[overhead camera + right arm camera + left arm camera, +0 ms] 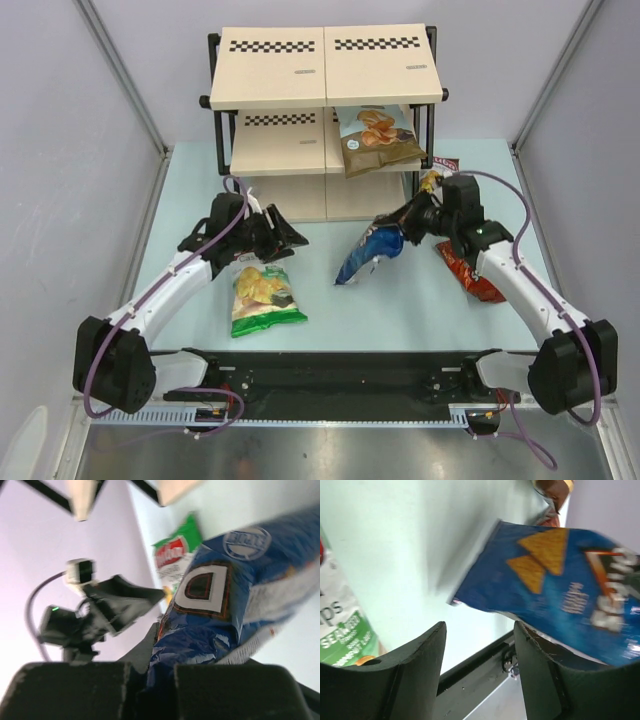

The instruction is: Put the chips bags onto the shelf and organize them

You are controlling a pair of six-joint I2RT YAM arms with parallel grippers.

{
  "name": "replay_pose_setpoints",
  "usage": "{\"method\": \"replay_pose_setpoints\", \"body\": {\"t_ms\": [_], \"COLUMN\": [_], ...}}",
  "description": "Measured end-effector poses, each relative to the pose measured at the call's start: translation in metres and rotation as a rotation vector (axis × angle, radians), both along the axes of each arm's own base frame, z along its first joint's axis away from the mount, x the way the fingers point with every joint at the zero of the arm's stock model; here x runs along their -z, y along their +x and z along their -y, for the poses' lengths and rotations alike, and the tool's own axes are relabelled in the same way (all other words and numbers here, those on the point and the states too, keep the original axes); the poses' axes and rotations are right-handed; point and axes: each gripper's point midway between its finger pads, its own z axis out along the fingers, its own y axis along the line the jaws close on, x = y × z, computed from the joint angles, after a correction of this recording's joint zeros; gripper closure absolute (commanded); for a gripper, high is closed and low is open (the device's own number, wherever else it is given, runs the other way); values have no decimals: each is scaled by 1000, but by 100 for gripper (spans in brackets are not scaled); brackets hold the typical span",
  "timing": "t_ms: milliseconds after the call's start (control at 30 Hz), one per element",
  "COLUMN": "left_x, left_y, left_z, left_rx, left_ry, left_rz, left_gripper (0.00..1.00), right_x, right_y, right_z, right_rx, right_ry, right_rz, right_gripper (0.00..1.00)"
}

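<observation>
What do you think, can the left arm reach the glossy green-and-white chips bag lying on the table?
Probably yes. The glossy green-and-white chips bag lies flat and uncovered beside the left arm, and the left gripper stands open and empty just beyond it, nothing between them.

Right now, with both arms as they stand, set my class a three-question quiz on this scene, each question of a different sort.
1. True or false: the left fingers are shut on a bag.
2. What do the right fingers hold? A nothing; B the blue Doritos bag; C a bottle.
3. Fill in: the pale blue-and-brown bag lies on the shelf, on its ____ tier.
Key: 1 false, they are open and empty. 2 B. 3 middle.
</observation>
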Motion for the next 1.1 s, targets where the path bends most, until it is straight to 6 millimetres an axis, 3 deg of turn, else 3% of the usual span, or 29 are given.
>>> {"method": "replay_pose_setpoints", "body": {"t_ms": [267, 400, 700, 767, 867, 1100], "left_x": [6, 7, -3, -3, -2, -1], "left_y": [11, 18, 37, 40, 40, 39], "left_z": [-22, -33, -65, -71, -77, -78], "left_rx": [-85, -128, -239, -257, -274, -273], "left_ry": [37, 45, 73, 81, 86, 93], "left_rz": [-27, -31, -18, -13, -20, -23], "left_gripper": [37, 37, 37, 37, 37, 37], "right_x": [-80, -129, -236, -251, -255, -216], "right_y": [34, 52, 61, 58, 52, 44], "right_z": [-30, -51, -105, -108, -107, -107], "right_rx": [-97, -162, -396, -427, -452, -501], "right_ry": [174, 263, 401, 415, 421, 405], "right_rz": [200, 314, 546, 589, 606, 491], "right_gripper": [100, 100, 100, 100, 100, 100]}}
